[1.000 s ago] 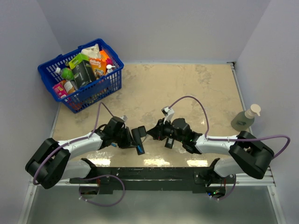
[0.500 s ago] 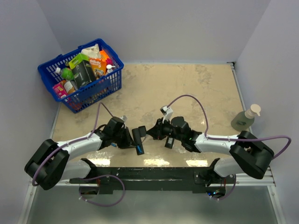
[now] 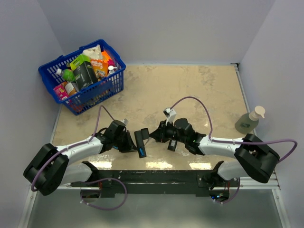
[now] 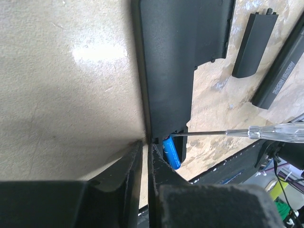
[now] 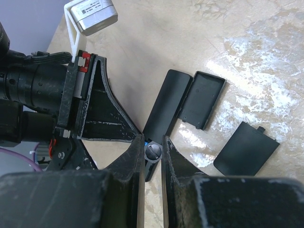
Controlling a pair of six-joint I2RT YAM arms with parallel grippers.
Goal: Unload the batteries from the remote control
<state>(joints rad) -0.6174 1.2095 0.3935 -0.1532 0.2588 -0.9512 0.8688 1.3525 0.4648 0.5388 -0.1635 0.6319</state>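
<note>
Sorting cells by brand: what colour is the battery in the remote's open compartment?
Bright blue; the battery shows best in the left wrist view.

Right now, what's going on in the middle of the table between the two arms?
The right jaws are shut on a clear-handled screwdriver, whose tip is poked into the open battery bay of the black remote. The left jaws, nearly closed, appear to pinch the remote at the bay end to steady it. One blue battery is still seated in the bay. Two black covers lie loose on the table beside the remote.
</note>
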